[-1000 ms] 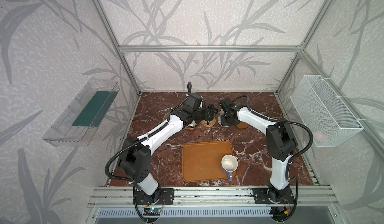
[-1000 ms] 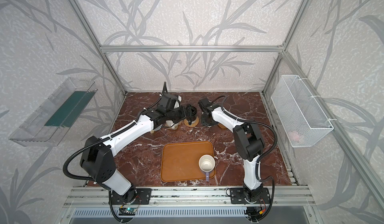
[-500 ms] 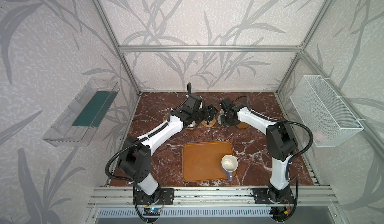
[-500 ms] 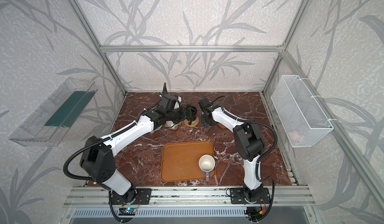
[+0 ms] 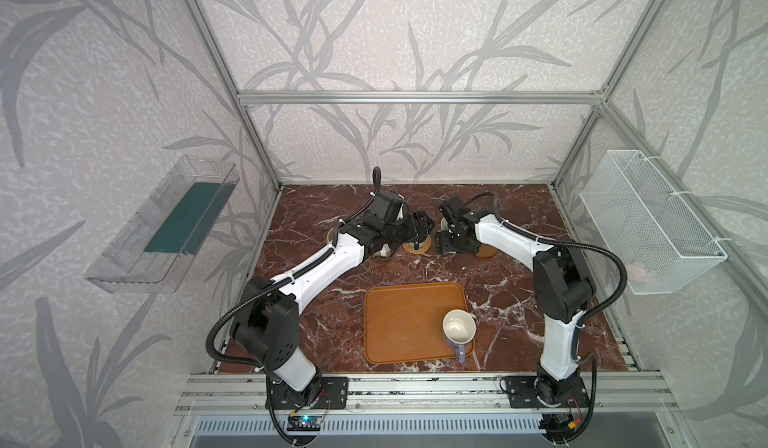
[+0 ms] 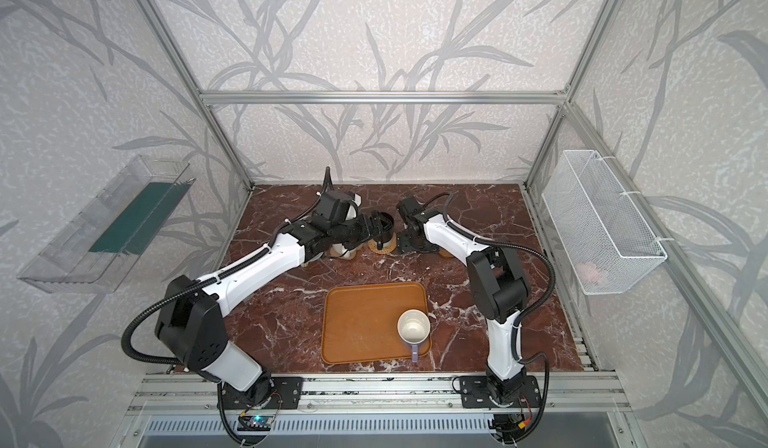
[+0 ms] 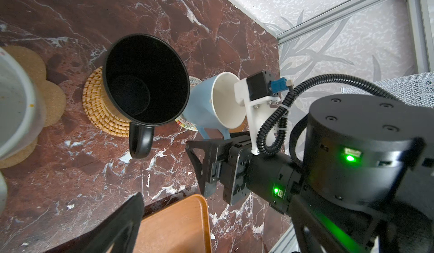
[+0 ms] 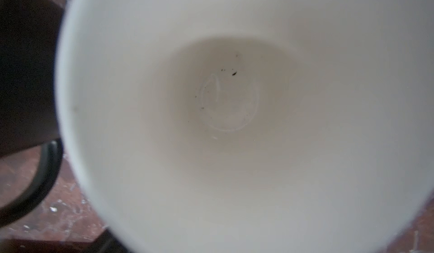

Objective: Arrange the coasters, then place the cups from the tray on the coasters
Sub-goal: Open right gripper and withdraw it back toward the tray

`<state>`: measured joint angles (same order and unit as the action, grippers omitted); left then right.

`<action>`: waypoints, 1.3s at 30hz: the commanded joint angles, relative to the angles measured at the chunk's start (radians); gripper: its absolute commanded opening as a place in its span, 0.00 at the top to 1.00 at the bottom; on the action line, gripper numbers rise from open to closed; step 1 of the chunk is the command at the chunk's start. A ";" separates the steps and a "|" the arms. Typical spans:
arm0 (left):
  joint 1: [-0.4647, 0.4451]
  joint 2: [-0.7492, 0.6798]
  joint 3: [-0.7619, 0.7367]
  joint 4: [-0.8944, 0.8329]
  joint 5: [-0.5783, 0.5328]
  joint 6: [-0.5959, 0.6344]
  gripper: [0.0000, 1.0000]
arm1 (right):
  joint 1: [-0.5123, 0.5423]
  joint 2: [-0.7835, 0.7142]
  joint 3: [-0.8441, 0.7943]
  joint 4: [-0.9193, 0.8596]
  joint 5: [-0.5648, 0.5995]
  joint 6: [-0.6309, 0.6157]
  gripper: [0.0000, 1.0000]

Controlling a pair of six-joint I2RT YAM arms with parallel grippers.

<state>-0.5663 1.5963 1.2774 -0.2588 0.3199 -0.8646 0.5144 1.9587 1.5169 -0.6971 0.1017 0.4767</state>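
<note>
Now the placing step is, in my judgement, almost at its end. In the left wrist view the black cup stands on the golden rattan coaster. The light blue cup stands on the whitish rope coaster just beside it, and the speckled white cup is on the tan paw coaster. Only the lavender cup is on the tray, near its front right corner, with the handle toward the front edge of the desk.

The left jaws are wide open and hold nothing; they are near the black cup. The right jaws are close to the handle of the light blue cup. They have opened and released it.

The next move should be to draw the right arm away without pushing this cup. After that, the lavender cup can go to the wooden disc, which seems free.
</note>
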 commanded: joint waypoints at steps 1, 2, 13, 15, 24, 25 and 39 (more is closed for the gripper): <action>0.006 -0.052 -0.024 0.003 -0.016 0.004 0.01 | 0.004 -0.106 -0.025 0.002 0.024 -0.005 0.01; 0.006 -0.057 -0.028 0.000 -0.017 0.004 0.01 | 0.004 -0.120 -0.033 0.003 0.028 -0.009 0.01; 0.008 -0.142 -0.052 -0.053 0.007 0.081 0.01 | 0.009 -0.372 -0.181 0.113 0.055 -0.108 0.01; 0.008 -0.164 -0.052 -0.081 -0.012 0.100 0.01 | 0.009 -0.418 -0.200 0.118 0.007 -0.160 0.01; 0.009 -0.248 -0.107 -0.064 0.053 0.099 0.01 | -0.001 -0.681 -0.417 0.199 0.064 -0.136 0.01; 0.009 -0.256 -0.118 -0.051 0.065 0.091 0.01 | -0.013 -0.696 -0.420 0.172 0.013 -0.144 0.01; -0.009 -0.361 -0.328 0.016 0.068 0.096 0.01 | 0.017 -0.954 -0.608 -0.071 -0.209 -0.124 0.01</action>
<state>-0.5671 1.2861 0.9649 -0.2577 0.3958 -0.7811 0.5102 1.0489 0.9432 -0.6777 -0.0956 0.3336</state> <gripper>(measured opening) 0.992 0.991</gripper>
